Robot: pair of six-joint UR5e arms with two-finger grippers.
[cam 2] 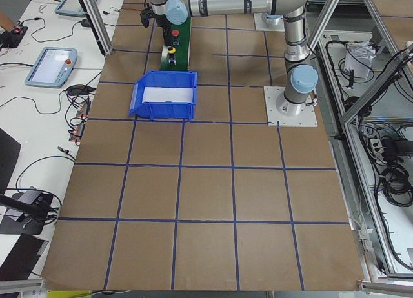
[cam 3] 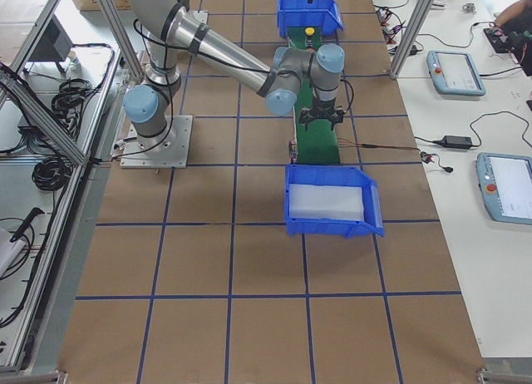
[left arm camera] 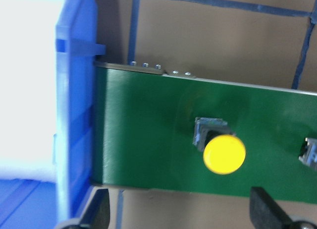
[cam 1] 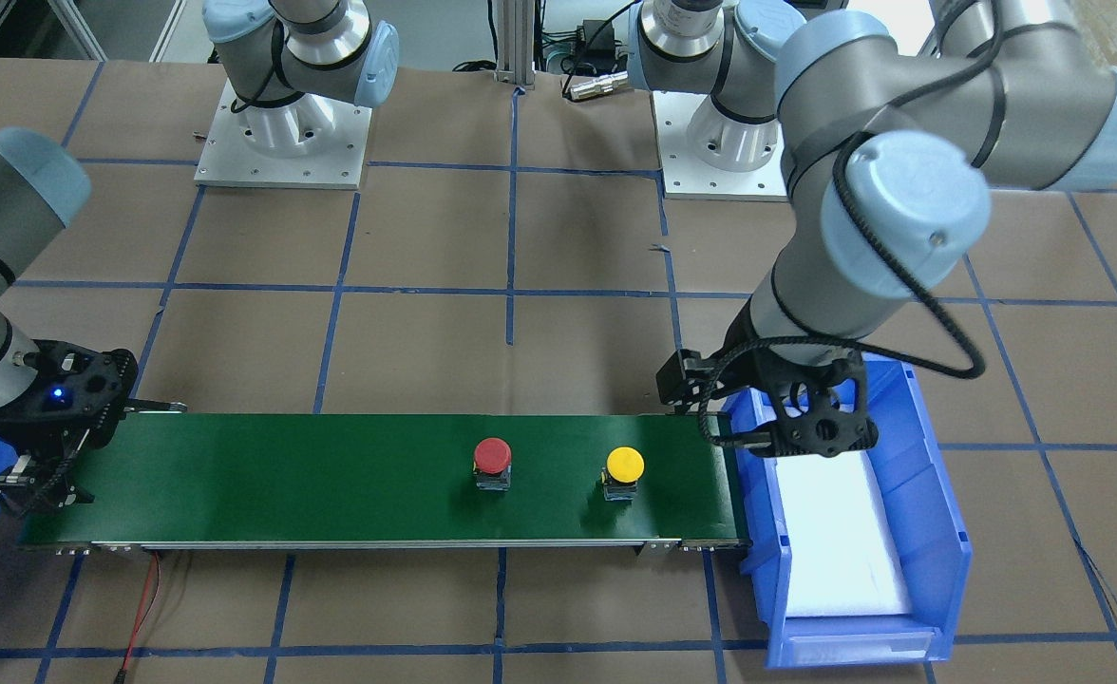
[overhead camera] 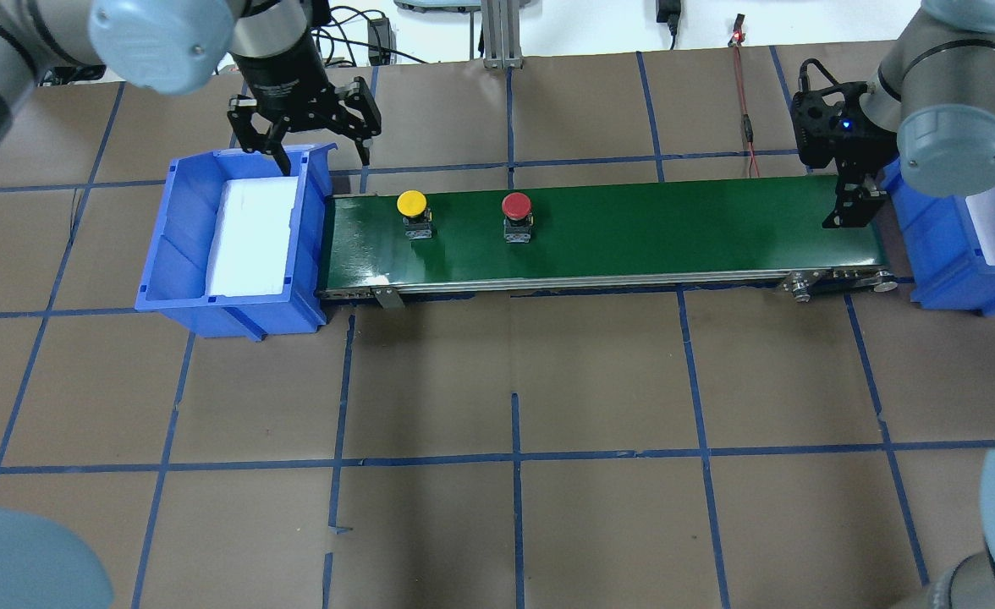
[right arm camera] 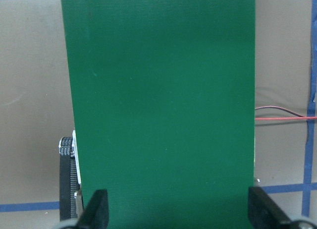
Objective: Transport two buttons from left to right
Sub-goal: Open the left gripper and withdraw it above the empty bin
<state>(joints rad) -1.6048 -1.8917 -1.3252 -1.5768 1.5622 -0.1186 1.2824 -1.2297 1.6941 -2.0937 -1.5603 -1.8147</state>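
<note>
Bright even light, soft shadows, white foam (left arm camera: 25, 80) blown out (left wrist view), left wrist view slightly blurred

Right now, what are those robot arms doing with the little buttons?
Neither hand holds anything. The yellow button and the red button stand on the green belt, near its left end. The left hand hangs open above that end, by the left bin, which shows only a white pad. The right hand hangs open over the belt's far end, beside the right bin. Neither button has reached the right side yet.
</note>
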